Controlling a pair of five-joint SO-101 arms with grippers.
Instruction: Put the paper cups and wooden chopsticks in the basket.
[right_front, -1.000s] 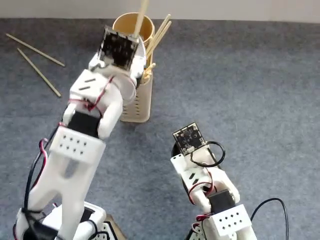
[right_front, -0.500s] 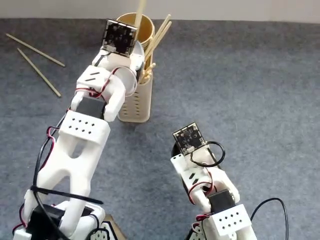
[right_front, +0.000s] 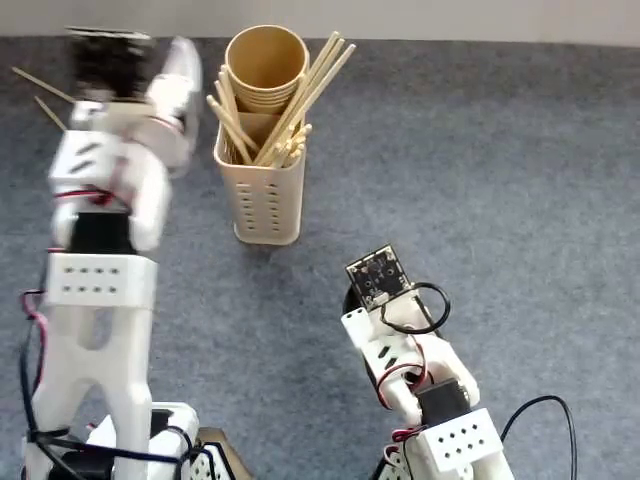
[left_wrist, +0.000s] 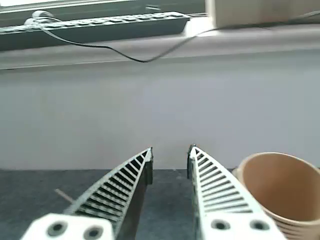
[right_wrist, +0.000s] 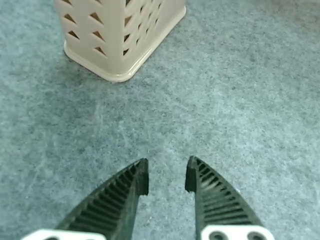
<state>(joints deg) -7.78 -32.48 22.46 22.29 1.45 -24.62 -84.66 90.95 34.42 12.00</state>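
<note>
Wooden chopsticks (right_front: 308, 90) (high view) fill the basket (right_wrist: 120, 35).

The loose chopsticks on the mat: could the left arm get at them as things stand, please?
Probably yes. The left gripper is open and empty, and the two loose chopsticks lie flat on the mat right beside that arm, partly hidden under it, clear of the basket.

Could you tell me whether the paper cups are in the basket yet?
In: the stacked paper cups stand inside the basket, among chopsticks.
</note>
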